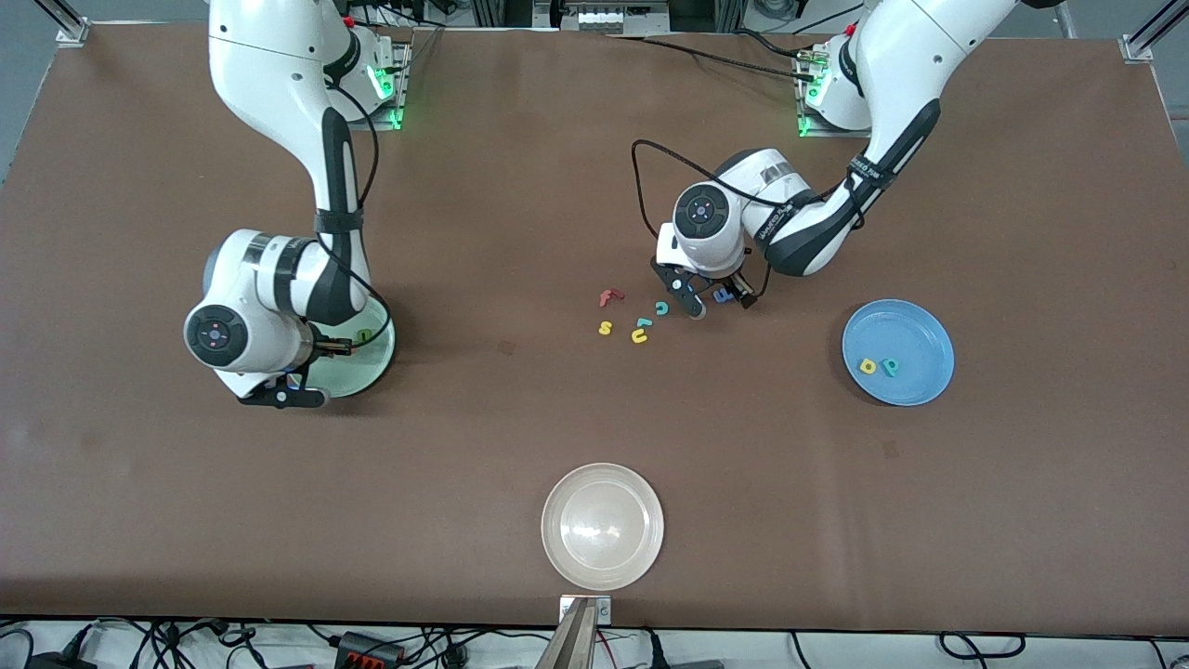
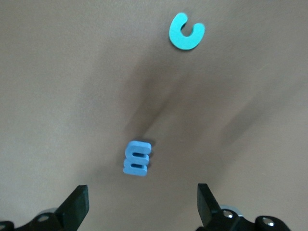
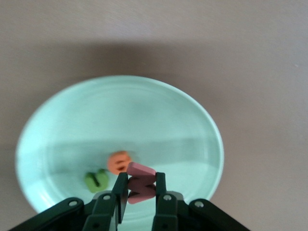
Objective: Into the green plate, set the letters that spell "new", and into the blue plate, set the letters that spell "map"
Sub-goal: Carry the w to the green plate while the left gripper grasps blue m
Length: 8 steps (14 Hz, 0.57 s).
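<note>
My right gripper (image 3: 141,180) hangs low over the green plate (image 3: 120,110), shut on the red-pink w (image 3: 141,187). The orange e (image 3: 119,161) and olive-green n (image 3: 96,180) lie in that plate (image 1: 376,367). My left gripper (image 2: 143,202) is open just above the table, and the blue m (image 2: 137,158) lies flat a little ahead of its fingertips (image 2: 77,204), apart from both. In the front view this gripper (image 1: 717,303) is over the m (image 1: 723,295). The blue plate (image 1: 915,330) holds the yellow a (image 1: 868,366) and teal p (image 1: 890,366).
Loose letters lie mid-table beside the m: a red f (image 1: 609,297), a teal c (image 1: 661,308), a yellow s (image 1: 605,327), a yellow u (image 1: 639,336) and another small teal piece (image 1: 643,322). A whitish-beige plate (image 1: 602,483) sits near the front camera's edge.
</note>
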### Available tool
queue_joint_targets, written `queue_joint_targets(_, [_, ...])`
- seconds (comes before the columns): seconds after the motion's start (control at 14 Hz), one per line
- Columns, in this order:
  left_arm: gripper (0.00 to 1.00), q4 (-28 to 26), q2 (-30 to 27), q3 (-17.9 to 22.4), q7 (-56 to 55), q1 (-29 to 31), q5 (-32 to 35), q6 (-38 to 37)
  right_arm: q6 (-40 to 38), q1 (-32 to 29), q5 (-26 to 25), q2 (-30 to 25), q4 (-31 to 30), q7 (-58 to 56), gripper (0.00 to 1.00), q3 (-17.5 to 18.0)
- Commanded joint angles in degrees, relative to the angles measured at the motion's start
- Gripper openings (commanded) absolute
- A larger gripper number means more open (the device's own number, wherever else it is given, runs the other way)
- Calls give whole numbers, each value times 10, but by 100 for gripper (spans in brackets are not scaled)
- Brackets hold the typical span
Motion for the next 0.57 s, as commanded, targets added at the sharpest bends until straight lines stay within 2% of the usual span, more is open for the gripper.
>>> queue_joint_targets(0.0, [86,-1,25,1,-1,3,40,12,9,-9,4,-20,-29,-30,4,0])
queue_joint_targets(0.21, [74,3,35,2,-2,3,57,15,24,-10,7,-15,-36,-32,6,5])
queue_joint_targets(0.36, [74,3,39,6,-2,3,64,36,40,-11,9,-6,-43,-32,7,5])
queue_joint_targets(0.43, [67,3,41,7,-2,3,64,37,42,-9,12,-6,-44,-32,7,8])
queue_joint_targets(0.5, [54,3,42,7,-2,3,64,38,42,-5,12,-5,-46,-32,8,10])
